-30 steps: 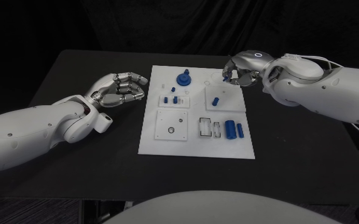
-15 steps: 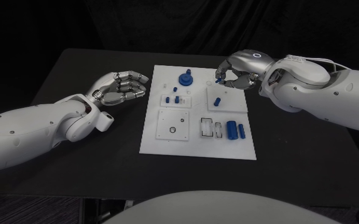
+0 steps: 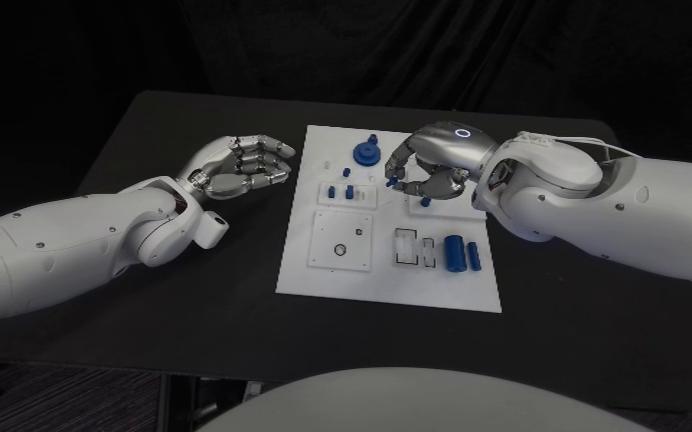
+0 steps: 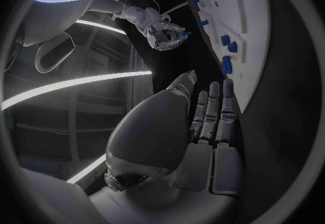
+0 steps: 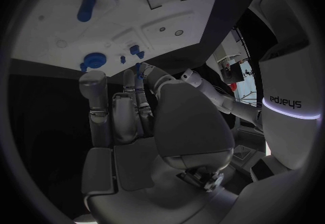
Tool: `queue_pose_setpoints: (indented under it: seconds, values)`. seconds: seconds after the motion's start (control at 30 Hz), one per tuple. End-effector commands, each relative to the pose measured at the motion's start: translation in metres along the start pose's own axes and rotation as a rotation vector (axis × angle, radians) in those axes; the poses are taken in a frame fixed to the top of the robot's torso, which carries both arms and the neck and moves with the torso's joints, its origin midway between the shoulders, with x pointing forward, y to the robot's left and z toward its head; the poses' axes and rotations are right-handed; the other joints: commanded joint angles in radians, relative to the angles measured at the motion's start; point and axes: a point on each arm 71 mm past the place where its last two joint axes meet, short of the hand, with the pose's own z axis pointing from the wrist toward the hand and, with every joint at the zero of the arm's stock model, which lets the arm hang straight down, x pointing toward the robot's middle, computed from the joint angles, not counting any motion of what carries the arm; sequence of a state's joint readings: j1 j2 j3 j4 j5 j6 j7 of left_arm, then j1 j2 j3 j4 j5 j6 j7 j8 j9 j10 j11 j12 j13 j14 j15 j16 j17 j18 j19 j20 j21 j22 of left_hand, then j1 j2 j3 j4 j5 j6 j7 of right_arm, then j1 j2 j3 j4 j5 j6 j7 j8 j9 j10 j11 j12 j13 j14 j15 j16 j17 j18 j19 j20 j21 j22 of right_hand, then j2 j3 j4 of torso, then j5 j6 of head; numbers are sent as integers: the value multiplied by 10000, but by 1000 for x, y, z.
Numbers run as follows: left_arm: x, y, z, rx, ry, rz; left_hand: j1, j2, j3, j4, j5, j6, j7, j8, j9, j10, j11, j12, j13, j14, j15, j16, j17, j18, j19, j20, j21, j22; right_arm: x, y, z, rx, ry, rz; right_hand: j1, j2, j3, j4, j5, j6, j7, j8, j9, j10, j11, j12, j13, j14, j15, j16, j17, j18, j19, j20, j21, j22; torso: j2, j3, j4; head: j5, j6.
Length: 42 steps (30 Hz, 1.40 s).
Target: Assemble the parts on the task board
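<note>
The white task board (image 3: pixel 378 277) lies in the middle of the black table. My right hand (image 3: pixel 421 167) hovers over the board's far middle and pinches a small blue part (image 3: pixel 392 181) at its fingertips; the same part (image 5: pixel 140 68) shows in the right wrist view and again (image 4: pixel 184 33) in the left wrist view. A blue round knob (image 3: pixel 369 154) stands at the board's far edge, and small blue pegs (image 3: pixel 340 192) stand just left of the right hand. My left hand (image 3: pixel 242 165) hangs left of the board, fingers curled, holding nothing.
Two blue cylinders (image 3: pixel 456 250) lie at the board's right side next to empty slots (image 3: pixel 411 249). A white square plate with a hole (image 3: pixel 340 242) sits on the board's near left. Bare black table (image 3: pixel 173 282) surrounds the board.
My right hand has carried the small blue part leftward from the board's far right to above its far middle. The left hand has stayed beside the board.
</note>
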<state>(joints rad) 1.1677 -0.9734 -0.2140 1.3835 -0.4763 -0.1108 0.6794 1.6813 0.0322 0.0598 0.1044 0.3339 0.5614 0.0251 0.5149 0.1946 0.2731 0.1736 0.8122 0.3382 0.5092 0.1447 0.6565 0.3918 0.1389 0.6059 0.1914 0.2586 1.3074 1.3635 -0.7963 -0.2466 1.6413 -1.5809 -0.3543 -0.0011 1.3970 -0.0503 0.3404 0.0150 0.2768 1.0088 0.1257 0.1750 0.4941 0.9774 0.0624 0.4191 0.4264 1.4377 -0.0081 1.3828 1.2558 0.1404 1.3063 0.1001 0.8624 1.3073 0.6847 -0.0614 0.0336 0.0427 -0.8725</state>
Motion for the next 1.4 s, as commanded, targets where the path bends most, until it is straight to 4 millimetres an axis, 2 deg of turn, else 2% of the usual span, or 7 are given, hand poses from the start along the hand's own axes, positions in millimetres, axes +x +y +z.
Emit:
queue_pose_setpoints:
  seconds: [0.03,0.77,0.87,0.93,1.07,1.1,1.4]
  values:
    - [1,-9,0,1378,-8,-135,-6,-135,-24,-71,18,33,47,-57,-22,-43,-36,-30,-19,-89,-5,-63,-23,-151,-73,9,-52,23,5,7,3,-201,-16,87,-21,-51,-38,-50,54,85,-43,-92,636,74,48,-92,-33,69,43,29,-11,-206,66,16,38,1061,-2,12,-25,91,-1]
    - [4,-7,0,1667,-646,450,-61,-295,-100,-816,432,589,367,-16,-20,252,-28,138,-88,134,78,95,-101,-168,48,52,43,274,42,32,18,-450,1199,546,-102,-92,-53,-15,62,8,-5,-187,606,20,88,-177,-74,81,74,38,3,-204,50,33,-11,1047,9,-13,-12,422,-1]
    - [5,-6,-1,1710,-795,580,-351,-668,1155,-1665,945,842,493,-188,-99,423,-94,57,-201,286,147,-13,-309,-258,-121,-58,428,312,45,31,18,-408,1277,562,-103,-91,-52,-14,63,5,-3,-192,604,18,89,-180,-76,80,75,37,1,-201,43,34,-30,1042,10,-23,-11,437,-1]
    - [6,-5,-2,1733,-867,643,-968,-1648,3708,-1837,1256,940,484,-281,-127,493,-80,5,-260,455,211,-150,-500,-335,-260,-172,852,326,46,32,18,-384,1347,575,-103,-91,-52,-14,63,5,-3,-192,604,18,89,-180,-76,80,75,37,1,-201,43,34,-30,1042,7,-27,1,437,-1]
    - [7,-5,-3,1775,-918,688,-1673,-2138,5250,-2004,1767,979,511,-279,-79,460,-118,66,-245,462,163,-36,-524,-552,-531,-264,1833,319,49,33,18,-367,1507,602,-116,-97,-54,-9,62,-9,3,-208,598,11,96,-191,-80,79,80,34,-6,-202,45,37,-26,1042,-4,-26,2,465,-1]
    - [7,-5,-3,1791,-904,713,-2299,-3303,6848,-1548,8169,962,478,-304,-67,425,-161,42,-227,392,150,-81,-526,-760,-692,30,1547,-130,50,34,19,-364,1546,604,-116,-97,-54,-9,62,-9,3,-208,598,11,96,-191,-80,79,80,34,-6,-202,45,37,-26,1042,-7,-29,2,469,-1]
    - [12,-6,-3,1938,-579,1052,-1948,-2793,6021,-1782,8050,894,446,-215,20,263,-178,217,-119,230,137,171,-391,-515,-616,-214,1863,255,55,35,22,-207,1824,573,-124,-96,-52,-6,62,-17,6,-221,594,6,100,-199,-83,78,84,32,-10,-196,33,40,-62,1034,1,-20,-26,509,-1]
